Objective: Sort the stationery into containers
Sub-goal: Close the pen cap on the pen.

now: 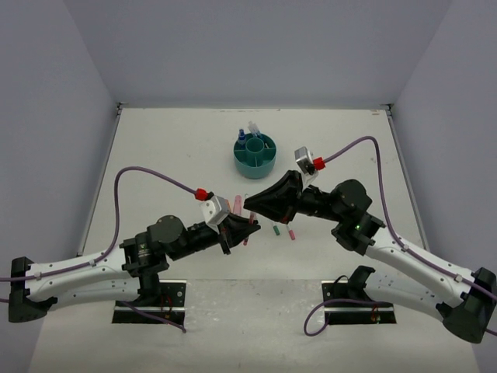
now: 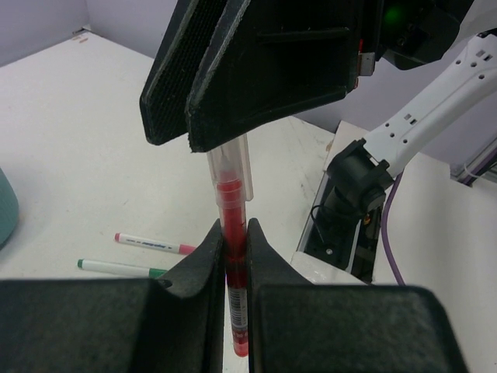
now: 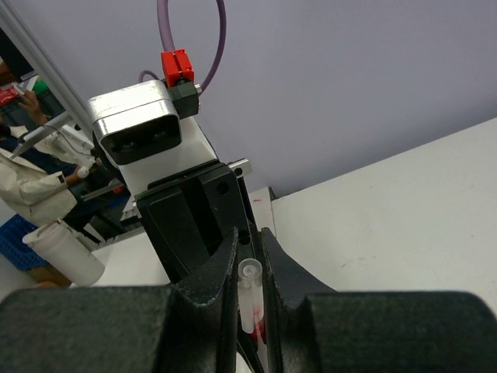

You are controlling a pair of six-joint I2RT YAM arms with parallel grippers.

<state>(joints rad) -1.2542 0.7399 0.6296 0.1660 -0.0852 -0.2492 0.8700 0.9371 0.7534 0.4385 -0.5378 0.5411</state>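
Observation:
A red pen (image 2: 231, 203) with a clear cap (image 3: 250, 291) is held above the table between both arms. My left gripper (image 2: 234, 233) is shut on its red barrel. My right gripper (image 3: 248, 249) is shut on the clear cap end, facing the left one tip to tip. In the top view, the left gripper (image 1: 247, 225) and right gripper (image 1: 252, 203) meet just in front of the round teal organiser (image 1: 255, 155). The organiser holds a blue marker (image 1: 242, 140) and thin pens (image 1: 255, 128).
Loose pens lie on the table under the grippers: a green-capped pen (image 2: 120, 267), a pink-capped pen (image 2: 155, 244) and, in the top view, another pink one (image 1: 237, 203). The right arm's base (image 2: 353, 194) stands at the table's front edge, to the right. Grey walls enclose the table.

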